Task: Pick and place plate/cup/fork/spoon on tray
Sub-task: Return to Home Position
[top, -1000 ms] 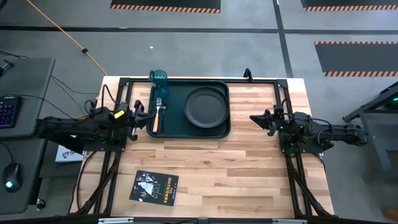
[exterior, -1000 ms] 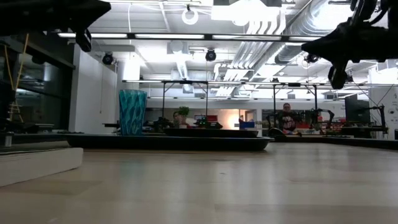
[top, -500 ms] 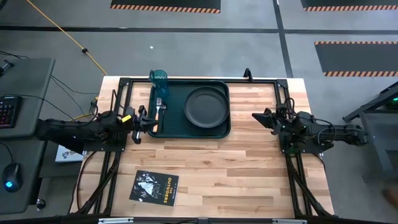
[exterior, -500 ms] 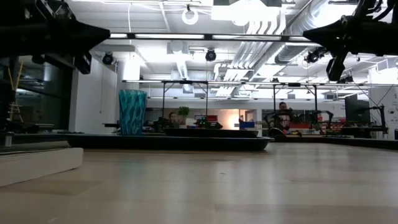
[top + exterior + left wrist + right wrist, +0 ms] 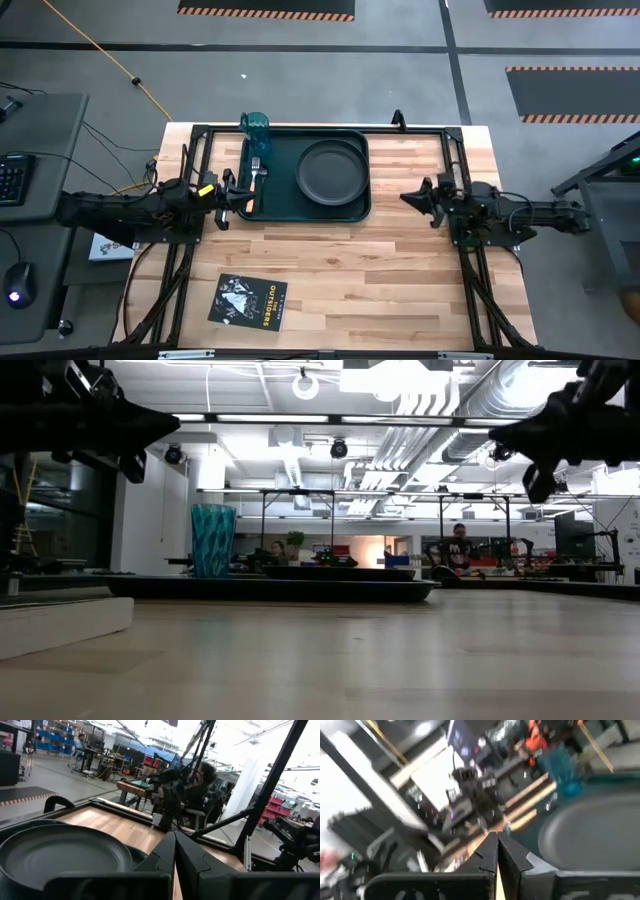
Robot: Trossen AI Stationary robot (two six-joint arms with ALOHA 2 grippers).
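A spoon and the fork lie by the tray's left edge; left gripper and right gripper clenched, empty.

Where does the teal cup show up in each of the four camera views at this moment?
High view: the cup stands at the tray's far left corner.
Low view: left of centre, upright on the tray's edge.
Left wrist view: not in it.
Right wrist view: blurred, beyond the plate, upper right.
Shared landmark: the plate, also seen at and.
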